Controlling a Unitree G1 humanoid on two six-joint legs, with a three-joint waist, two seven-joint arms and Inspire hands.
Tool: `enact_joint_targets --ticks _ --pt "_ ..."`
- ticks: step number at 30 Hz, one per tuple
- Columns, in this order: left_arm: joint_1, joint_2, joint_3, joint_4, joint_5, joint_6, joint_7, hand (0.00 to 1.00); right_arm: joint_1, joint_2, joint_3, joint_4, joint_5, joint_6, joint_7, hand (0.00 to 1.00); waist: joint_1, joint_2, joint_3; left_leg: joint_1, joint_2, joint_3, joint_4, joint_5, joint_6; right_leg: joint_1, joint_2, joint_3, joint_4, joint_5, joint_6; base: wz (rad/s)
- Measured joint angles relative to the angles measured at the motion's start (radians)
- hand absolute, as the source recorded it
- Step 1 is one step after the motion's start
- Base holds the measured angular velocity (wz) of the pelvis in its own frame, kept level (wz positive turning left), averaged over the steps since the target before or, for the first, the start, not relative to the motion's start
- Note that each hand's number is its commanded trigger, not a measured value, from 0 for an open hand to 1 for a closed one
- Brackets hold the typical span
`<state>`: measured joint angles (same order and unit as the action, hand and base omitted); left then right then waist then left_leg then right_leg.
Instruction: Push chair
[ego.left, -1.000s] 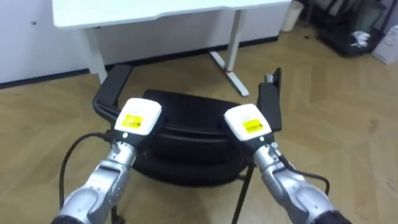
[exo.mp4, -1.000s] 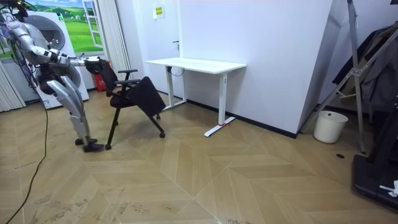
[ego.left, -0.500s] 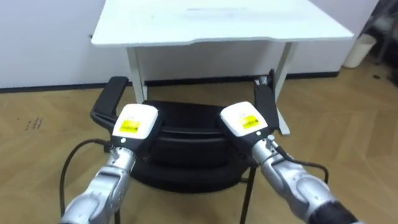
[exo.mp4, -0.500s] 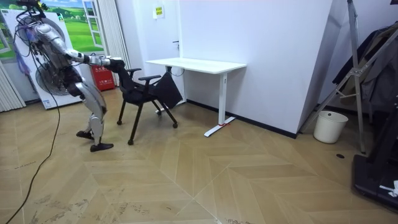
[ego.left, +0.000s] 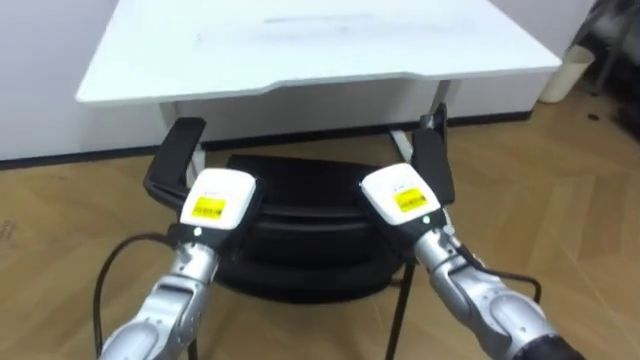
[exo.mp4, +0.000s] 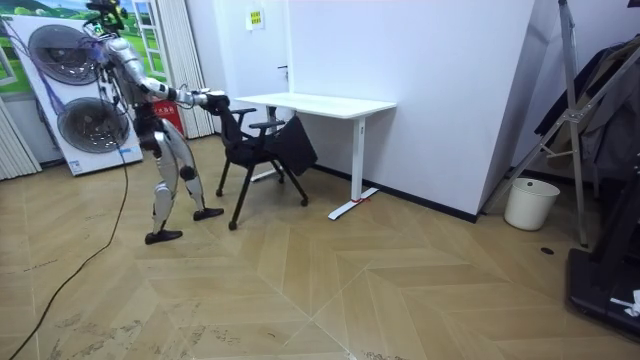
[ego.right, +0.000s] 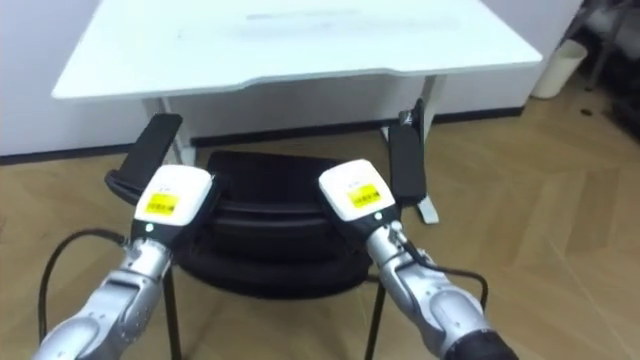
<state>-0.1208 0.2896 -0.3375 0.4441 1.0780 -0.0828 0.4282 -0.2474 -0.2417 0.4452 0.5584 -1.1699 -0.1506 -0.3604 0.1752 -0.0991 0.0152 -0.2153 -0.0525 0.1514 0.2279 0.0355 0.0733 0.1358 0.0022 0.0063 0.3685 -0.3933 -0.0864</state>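
Nearest to us, the left hand (ego.left: 215, 197) and the right hand (ego.left: 400, 197) sit side by side on the top edge of the chair (ego.left: 300, 215) back. Their fingers are hidden beyond the backs of the hands, so we cannot tell whether they curl over the edge or lie flat against it.

We judge the chair to be a stiff frame of moderate weight that should travel readily over the wooden floor (ego.left: 560, 200). Pushed this high, however, it could tip forward or swing to one side if a leg catches. The best hold is where the hands are now, spread evenly to left and right of the back's middle, so that the push stays straight.

Farther on, the left armrest (ego.left: 175, 158) and the right armrest (ego.left: 432, 160) reach towards the white desk (ego.left: 300, 45), their far ends just at its near edge. We think they may meet that edge if they stand too high to pass under.

In the room view the robot strides with both arms out. The chair stands at the left end of the desk, and a pale bin (exo.mp4: 527, 203) is well apart at the far right.

Compared with half a second ago, the chair is nearer the desk and the robot has stepped after it. In the eye views the desk's edge comes lower, down to the armrests' far ends, while the hands keep the same places on the back.
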Motion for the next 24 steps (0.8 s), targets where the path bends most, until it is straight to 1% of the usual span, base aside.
enact_joint_targets --ticks 1,2,3,4,5,6,7,8,9,10,11,12,13,14,15,16,17,18,19,20,21,22,23,24 --pt "-0.006 -0.001 0.001 -0.002 0.0 0.0 -0.004 1.0 0.001 -0.002 -0.002 -0.007 0.0 0.004 0.001 1.0 -0.007 -0.012 -0.0026 0.01 -0.015 0.018 0.009 0.0 0.016 0.014 -0.021 0.001 -0.002 -0.011 0.019 -0.31" --pt "-0.02 0.0 0.001 0.006 0.001 0.0 -0.013 1.0 -0.002 -0.002 -0.004 -0.008 0.001 0.012 0.006 1.0 -0.004 -0.022 0.0011 0.025 -0.024 0.043 0.027 -0.029 0.027 0.015 -0.049 -0.024 0.035 -0.023 0.041 -0.34" --pt "-0.026 -0.001 0.001 0.009 0.001 0.0 -0.021 1.0 -0.004 -0.001 -0.004 -0.007 0.001 0.016 0.01 1.0 -0.003 -0.022 0.0018 0.028 -0.028 0.048 0.045 -0.047 0.03 0.011 -0.064 -0.051 0.066 -0.027 0.054 -0.41" --pt "-0.031 -0.007 0.001 0.011 -0.001 0.002 -0.033 1.0 -0.004 -0.003 -0.006 -0.008 0.005 0.021 0.014 1.0 -0.002 -0.016 0.005 0.035 -0.027 0.066 0.085 -0.085 0.039 -0.007 -0.093 -0.103 0.149 -0.026 0.078 -0.34" --pt "-0.034 -0.009 -0.002 0.018 -0.004 0.0 -0.034 1.0 -0.004 -0.009 -0.001 -0.005 0.014 0.02 0.013 1.0 -0.006 -0.009 0.0089 0.048 -0.026 0.073 0.112 -0.122 0.045 -0.033 -0.121 -0.145 0.252 -0.008 0.11 -0.29" --pt "-0.036 -0.009 -0.003 0.022 -0.004 -0.003 -0.037 1.0 -0.003 -0.011 0.001 -0.002 0.018 0.02 0.013 1.0 -0.009 -0.007 0.0096 0.058 -0.026 0.075 0.123 -0.14 0.048 -0.045 -0.136 -0.162 0.302 0.007 0.126 -0.2" --pt "-0.047 -0.012 -0.012 0.038 -0.004 -0.004 -0.043 1.0 -0.002 -0.012 0.002 0.009 0.026 0.02 0.013 1.0 -0.013 0.0 0.0097 0.077 -0.022 0.077 0.142 -0.174 0.052 -0.066 -0.156 -0.187 0.388 0.052 0.136 -0.15" --pt "-0.059 -0.013 -0.021 0.055 -0.006 -0.005 -0.046 1.0 0.001 -0.011 0.002 0.019 0.028 0.021 0.012 1.0 -0.017 0.012 0.0097 0.095 -0.014 0.077 0.153 -0.201 0.056 -0.086 -0.167 -0.204 0.454 0.109 0.139 -0.16" --pt "-0.062 -0.014 -0.023 0.062 -0.006 -0.007 -0.047 1.0 0.005 -0.011 0.002 0.02 0.028 0.021 0.012 1.0 -0.02 0.018 0.0083 0.106 -0.011 0.075 0.151 -0.209 0.057 -0.095 -0.171 -0.208 0.481 0.13 0.139 -0.16" --pt "-0.066 -0.013 -0.027 0.068 -0.006 -0.012 -0.047 1.0 0.012 -0.01 0.002 0.021 0.033 0.023 0.008 1.0 -0.024 0.023 0.003 0.119 -0.008 0.075 0.141 -0.225 0.068 -0.132 -0.18 -0.206 0.537 0.135 0.143 -0.11" --pt "-0.073 -0.012 -0.027 0.073 -0.006 -0.014 -0.047 1.0 0.015 -0.009 0.004 0.016 0.034 0.031 0.003 1.0 -0.028 0.022 0.002 0.136 -0.006 0.076 0.126 -0.231 0.069 -0.19 -0.19 -0.197 0.591 0.122 0.139 -0.08" --pt "-0.076 -0.012 -0.028 0.077 -0.006 -0.016 -0.047 1.0 0.016 -0.008 0.006 0.015 0.037 0.036 0.002 1.0 -0.03 0.024 0.0027 0.145 -0.005 0.076 0.121 -0.232 0.067 -0.219 -0.194 -0.197 0.602 0.114 0.135 -0.04" --pt "-0.082 -0.011 -0.028 0.084 -0.006 -0.021 -0.049 1.0 0.018 -0.005 0.009 0.017 0.039 0.041 0.002 1.0 -0.036 0.034 0.0073 0.164 0.006 0.076 0.114 -0.237 0.059 -0.271 -0.194 -0.198 0.596 0.102 0.127 -0.04" --pt "-0.082 -0.007 -0.028 0.085 -0.006 -0.028 -0.051 1.0 0.025 0.0 0.01 0.016 0.039 0.044 0.0 1.0 -0.037 0.04 0.0103 0.179 0.013 0.075 0.109 -0.247 0.055 -0.32 -0.191 -0.2 0.556 0.1 0.128 0.0" --pt "-0.082 -0.005 -0.028 0.085 -0.006 -0.033 -0.052 1.0 0.029 0.002 0.01 0.014 0.039 0.046 -0.004 1.0 -0.039 0.04 0.0109 0.185 0.018 0.075 0.111 -0.254 0.053 -0.337 -0.189 -0.198 0.521 0.1 0.128 0.05" --pt "-0.082 -0.003 -0.029 0.086 -0.006 -0.038 -0.054 1.0 0.038 0.006 0.014 0.012 0.039 0.054 -0.009 1.0 -0.046 0.042 0.0105 0.195 0.024 0.058 0.109 -0.268 0.051 -0.363 -0.173 -0.199 0.421 0.104 0.124 0.19" --pt "-0.082 -0.002 -0.03 0.087 -0.005 -0.039 -0.056 1.0 0.041 0.007 0.015 0.01 0.039 0.054 -0.009 1.0 -0.055 0.042 0.0109 0.204 0.026 0.044 0.109 -0.273 0.047 -0.37 -0.164 -0.199 0.368 0.108 0.123 0.42" --pt "-0.082 -0.003 -0.031 0.09 -0.005 -0.04 -0.057 1.0 0.048 0.006 0.014 0.007 0.038 0.054 -0.01 1.0 -0.073 0.042 0.0109 0.212 0.027 0.021 0.107 -0.281 0.043 -0.381 -0.146 -0.185 0.253 0.134 0.121 0.62" --pt "-0.081 -0.001 -0.037 0.089 -0.005 -0.041 -0.057 1.0 0.059 0.003 0.014 -0.004 0.038 0.054 -0.015 1.0 -0.094 0.041 0.0092 0.218 0.026 -0.003 0.109 -0.293 0.032 -0.378 -0.125 -0.153 0.126 0.182 0.118 0.74" --pt "-0.078 -0.007 -0.04 0.089 -0.006 -0.041 -0.052 1.0 0.069 -0.005 0.012 -0.02 0.034 0.059 -0.019 1.0 -0.105 0.037 0.0056 0.228 0.023 -0.026 0.109 -0.301 0.022 -0.376 -0.113 -0.136 0.038 0.228 0.11 0.58" --pt "-0.076 -0.012 -0.039 0.09 -0.005 -0.04 -0.049 1.0 0.069 -0.007 0.01 -0.02 0.033 0.061 -0.016 1.0 -0.107 0.031 -0.0051 0.229 0.022 -0.037 0.109 -0.304 0.014 -0.364 -0.103 -0.124 -0.002 0.252 0.109 0.54" --pt "-0.065 -0.018 -0.044 0.089 0.016 -0.04 -0.039 1.0 0.079 -0.024 0.006 -0.021 0.033 0.054 -0.012 1.0 -0.116 0.033 -0.0094 0.238 0.027 -0.067 0.108 -0.308 -0.001 -0.327 -0.077 -0.1 -0.053 0.317 0.104 0.58" --pt "-0.048 -0.031 -0.052 0.08 0.026 -0.04 -0.012 1.0 0.1 -0.043 0.001 -0.043 0.035 0.047 -0.026 1.0 -0.117 0.03 -0.0128 0.254 0.034 -0.092 0.103 -0.311 -0.016 -0.298 -0.061 -0.096 -0.07 0.348 0.096 0.62" --pt "-0.044 -0.039 -0.058 0.082 0.026 -0.037 -0.007 1.0 0.107 -0.05 0.001 -0.049 0.037 0.044 -0.026 1.0 -0.118 0.034 -0.0128 0.264 0.039 -0.103 0.099 -0.313 -0.023 -0.284 -0.055 -0.102 -0.071 0.356 0.093 0.52"
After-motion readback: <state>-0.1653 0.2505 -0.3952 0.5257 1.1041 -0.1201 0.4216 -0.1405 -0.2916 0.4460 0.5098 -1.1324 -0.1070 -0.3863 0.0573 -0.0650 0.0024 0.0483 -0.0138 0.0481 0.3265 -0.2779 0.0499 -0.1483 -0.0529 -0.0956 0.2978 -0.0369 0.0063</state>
